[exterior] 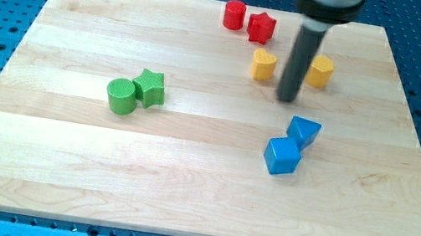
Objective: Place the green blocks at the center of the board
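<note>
A green cylinder [121,95] and a green star block [149,88] sit touching each other on the wooden board [59,162], left of its middle. My tip [286,98] is on the board in the upper right part, far to the right of the green blocks. It stands between the two yellow blocks and above the blue ones, touching none that I can see.
A red cylinder [234,14] and a red star block [261,28] sit near the view's top edge. Two yellow blocks [264,65] [320,70] flank the rod. A blue cube [282,156] and a blue triangular block [303,132] lie below the tip.
</note>
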Motion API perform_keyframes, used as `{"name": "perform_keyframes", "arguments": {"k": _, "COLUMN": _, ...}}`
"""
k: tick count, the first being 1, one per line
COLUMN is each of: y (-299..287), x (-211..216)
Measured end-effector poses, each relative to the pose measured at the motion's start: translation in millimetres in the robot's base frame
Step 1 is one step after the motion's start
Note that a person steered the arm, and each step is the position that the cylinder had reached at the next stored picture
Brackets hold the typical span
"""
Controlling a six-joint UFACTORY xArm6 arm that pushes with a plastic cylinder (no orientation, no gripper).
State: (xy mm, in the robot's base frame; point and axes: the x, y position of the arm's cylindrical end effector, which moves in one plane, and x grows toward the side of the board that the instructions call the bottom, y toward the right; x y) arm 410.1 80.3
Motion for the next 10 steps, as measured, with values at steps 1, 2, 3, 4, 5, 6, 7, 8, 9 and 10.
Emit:
{"name": "perform_keyframes", "arguments": {"k": 1, "y": -111, "x": 42}}
{"name": "perform_keyframes", "arguments": {"k": 2, "y": -222, "x": 89}}
{"name": "perform_keyframes", "arguments": {"k": 3, "y": -278, "x": 87}}
{"name": "perform_keyframes", "arguments": {"k": 4, "y": -250, "x": 80}}
{"name": "perform_keyframes", "arguments": {"k": 5, "y": -226, "x": 54}}
{"name": "perform_keyframes", "arguments": {"k": 6, "y": -208, "x": 46}}
{"name": "perform_keyframes", "arguments": {"k": 7, "y": -166, "x": 40}}
{"name": "perform_keyframes", "arguments": {"k": 8, "y": -156, "x": 4}}
{"name": "perform_keyframes", "arguments": {"k": 9, "y": -148, "x": 3}}
{"name": "perform_keyframes", "arguments": {"k": 10, "y": -132, "x": -22}}
